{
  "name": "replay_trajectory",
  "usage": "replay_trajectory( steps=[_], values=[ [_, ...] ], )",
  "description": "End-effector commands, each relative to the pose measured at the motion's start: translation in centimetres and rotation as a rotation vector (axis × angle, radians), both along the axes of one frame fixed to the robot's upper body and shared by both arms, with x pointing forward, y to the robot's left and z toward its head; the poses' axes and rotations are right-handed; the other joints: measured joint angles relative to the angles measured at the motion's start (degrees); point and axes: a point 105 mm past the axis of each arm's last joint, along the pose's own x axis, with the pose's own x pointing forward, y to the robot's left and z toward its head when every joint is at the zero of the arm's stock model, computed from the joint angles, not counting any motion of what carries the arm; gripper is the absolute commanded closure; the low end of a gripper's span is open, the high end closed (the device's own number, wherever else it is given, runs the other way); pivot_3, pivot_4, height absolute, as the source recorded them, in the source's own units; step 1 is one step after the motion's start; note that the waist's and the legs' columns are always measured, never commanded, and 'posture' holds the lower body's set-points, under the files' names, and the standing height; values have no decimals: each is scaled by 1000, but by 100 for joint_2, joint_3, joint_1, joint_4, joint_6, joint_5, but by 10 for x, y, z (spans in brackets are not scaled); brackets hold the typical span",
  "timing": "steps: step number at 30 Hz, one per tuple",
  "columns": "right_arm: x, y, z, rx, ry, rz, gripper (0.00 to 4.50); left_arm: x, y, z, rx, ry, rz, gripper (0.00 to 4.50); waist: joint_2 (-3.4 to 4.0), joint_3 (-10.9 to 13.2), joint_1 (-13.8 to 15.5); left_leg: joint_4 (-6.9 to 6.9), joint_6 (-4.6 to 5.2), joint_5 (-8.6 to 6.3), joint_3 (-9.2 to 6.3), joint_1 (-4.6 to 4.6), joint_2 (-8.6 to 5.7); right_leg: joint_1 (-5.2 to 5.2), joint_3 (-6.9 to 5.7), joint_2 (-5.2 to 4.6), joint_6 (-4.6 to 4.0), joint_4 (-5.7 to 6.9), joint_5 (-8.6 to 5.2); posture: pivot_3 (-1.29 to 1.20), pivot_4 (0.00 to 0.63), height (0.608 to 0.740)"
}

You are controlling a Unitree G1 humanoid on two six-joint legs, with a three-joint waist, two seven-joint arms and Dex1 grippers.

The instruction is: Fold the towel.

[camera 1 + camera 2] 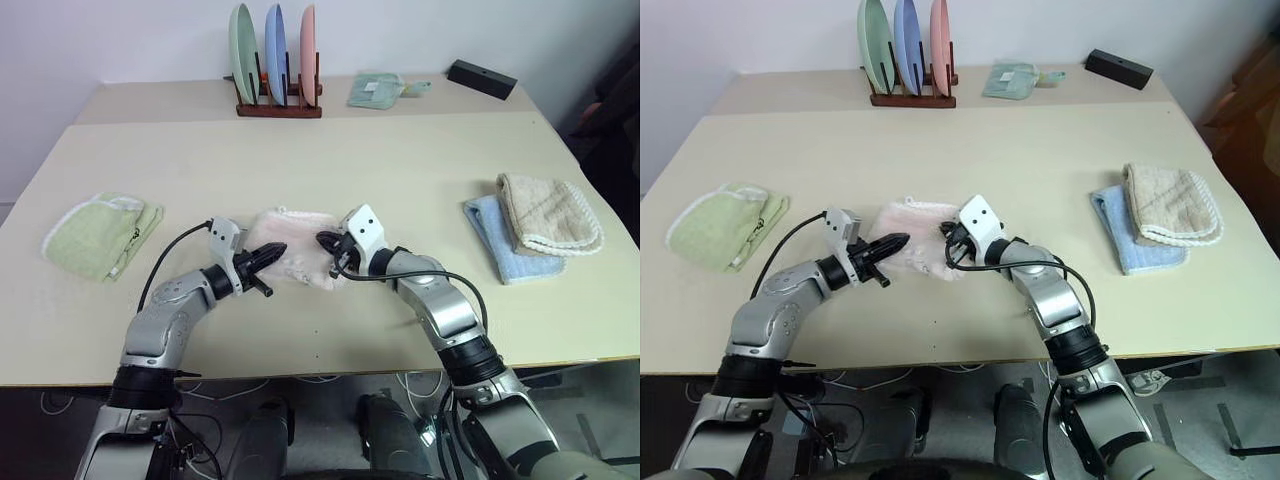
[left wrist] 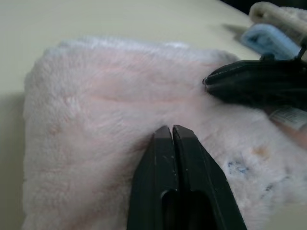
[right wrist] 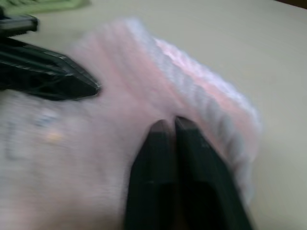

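Both grippers at the folded pink towel, near middle of the table

We see the towel (image 1: 297, 259) lying as a small folded bundle, with our left gripper (image 1: 270, 255) at its left side and our right gripper (image 1: 326, 242) at its right, each with fingers pressed together and pinching nothing. To finish well, we judge we should lift both tips straight off without dragging the pile and check the edges line up. The green towel (image 1: 102, 234) far left, the beige towel (image 1: 548, 211) on the blue towel (image 1: 505, 240) right, and the plate rack (image 1: 277, 100) at the far edge lie well apart; nothing blocks us.
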Motion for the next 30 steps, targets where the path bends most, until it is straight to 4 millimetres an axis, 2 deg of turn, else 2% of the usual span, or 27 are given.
replay_trajectory(
  steps=[1, 5, 6, 7, 15, 19, 25, 27, 30],
  values=[
    [-21, -9, 44, 48, -90, 68, 2312, -5, 34, 42, -61, -83, 102, 2629, -1, -3, -4, 1, 0, 0, -2, -4, 0, -5, -3, 0, 0, 3, 0, 0, 150, 740],
    [-24, -10, 45, 46, -74, 68, 249, -6, 35, 43, -69, -69, 106, 574, 2, -7, 6, -11, 2, -1, 2, 51, 1, 50, -5, 1, 2, -9, -5, 0, 150, 740],
    [-20, -12, 44, 36, -83, 42, 0, -5, 31, 44, -62, -74, 98, 168, -1, -5, 10, -10, 1, -1, 3, 46, 1, 48, -4, 1, 2, -12, -4, 0, 150, 740],
    [-18, -13, 43, 29, -89, 23, 0, -4, 27, 45, -56, -78, 93, 52, -2, -5, 22, -5, 1, -1, 2, 43, 0, 47, -4, 1, 1, -11, -4, 0, 150, 740],
    [-12, -17, 43, 2, -126, -22, 0, -1, 22, 44, -48, -72, 85, 52, -2, -5, 13, -5, 0, 0, 3, 37, -1, 39, -3, 0, 2, -13, -3, 0, 150, 740],
    [-19, -18, 40, -8, -101, 21, 0, 0, 27, 40, -87, -37, 105, 52, -2, -5, 20, -5, 0, -1, 3, 36, -1, 39, -3, 0, 2, -13, -3, 0, 150, 740],
    [-26, -21, 39, -47, -105, 48, 0, 7, 44, 24, -119, 74, 194, 52, -3, -4, 13, -4, 1, -1, 4, 36, -1, 39, -2, 0, 2, -13, -3, 0, 150, 740],
    [-25, -25, 39, -75, -124, 34, 0, 11, 47, 12, -128, 152, 227, 52, -3, -4, 20, -4, 1, -1, 3, 37, -1, 38, -3, 0, 2, -11, -3, 0, 150, 740],
    [-25, -26, 37, -96, -134, 34, 0, 8, 37, 3, -172, 229, 181, 52, -3, -4, 27, -2, 1, -1, 4, 36, -2, 41, -3, -1, 3, -14, -3, 0, 150, 740]
  ],
)
